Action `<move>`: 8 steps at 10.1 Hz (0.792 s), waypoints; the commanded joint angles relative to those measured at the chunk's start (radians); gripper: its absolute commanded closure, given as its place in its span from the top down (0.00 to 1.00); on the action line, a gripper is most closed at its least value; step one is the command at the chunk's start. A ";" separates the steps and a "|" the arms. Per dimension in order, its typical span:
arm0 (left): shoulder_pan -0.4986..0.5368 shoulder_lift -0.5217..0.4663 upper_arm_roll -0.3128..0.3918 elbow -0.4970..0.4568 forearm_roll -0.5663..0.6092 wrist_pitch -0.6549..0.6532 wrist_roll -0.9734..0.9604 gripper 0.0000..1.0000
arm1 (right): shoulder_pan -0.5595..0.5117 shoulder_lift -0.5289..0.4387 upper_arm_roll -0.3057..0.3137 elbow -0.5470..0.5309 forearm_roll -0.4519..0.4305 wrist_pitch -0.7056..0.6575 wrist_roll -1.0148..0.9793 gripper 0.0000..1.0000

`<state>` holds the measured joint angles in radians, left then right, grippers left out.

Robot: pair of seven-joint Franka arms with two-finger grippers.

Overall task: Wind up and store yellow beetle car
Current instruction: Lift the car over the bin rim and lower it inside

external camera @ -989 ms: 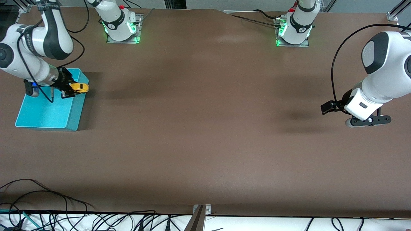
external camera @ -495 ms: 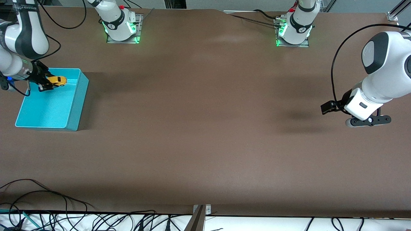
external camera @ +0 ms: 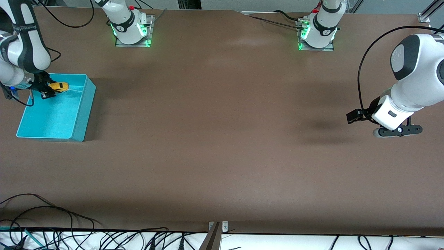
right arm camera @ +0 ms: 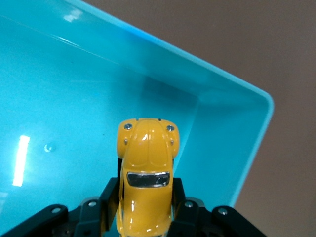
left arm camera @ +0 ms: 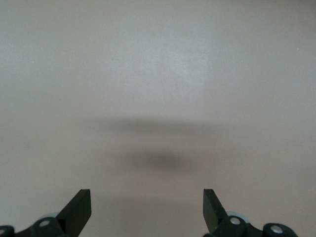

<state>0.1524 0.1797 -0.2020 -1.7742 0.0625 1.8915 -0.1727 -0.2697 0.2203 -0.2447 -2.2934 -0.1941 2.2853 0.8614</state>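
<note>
I have the right gripper (external camera: pixel 48 91) clamped on the yellow car (external camera: pixel 59 86) over the blue bin (external camera: pixel 83 114), while the left gripper (external camera: pixel 360 119) waits with fingers apart.

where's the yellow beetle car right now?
The yellow beetle car is clamped in the right gripper, held over the turquoise bin at the right arm's end of the table; the right wrist view shows it above the bin's inside corner.

The small yellow beetle car (right arm camera: pixel 146 177) has a glossy, smooth painted shell with bright highlights. The turquoise rectangular plastic bin (right arm camera: pixel 237 148) looks smooth and shiny, showing light reflections. The brown surface (external camera: pixel 222 139) appears matt and finely textured.
</note>
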 commanded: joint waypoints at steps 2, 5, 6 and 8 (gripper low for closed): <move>0.007 -0.003 -0.004 0.002 -0.021 -0.012 0.025 1.00 | -0.011 0.079 0.008 0.009 -0.018 0.046 -0.007 0.00; 0.007 -0.003 -0.004 0.002 -0.021 -0.012 0.025 1.00 | -0.022 0.096 0.010 0.012 -0.016 0.062 0.001 0.99; 0.007 -0.003 -0.004 0.002 -0.021 -0.012 0.025 1.00 | -0.022 0.088 0.013 0.011 -0.018 0.054 -0.002 1.00; 0.007 -0.002 -0.004 0.002 -0.021 -0.012 0.025 1.00 | -0.020 0.061 0.015 0.009 -0.016 0.049 0.005 1.00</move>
<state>0.1524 0.1798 -0.2019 -1.7743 0.0625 1.8915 -0.1727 -0.2736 0.3150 -0.2429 -2.2823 -0.1942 2.3451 0.8616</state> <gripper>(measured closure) 0.000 0.150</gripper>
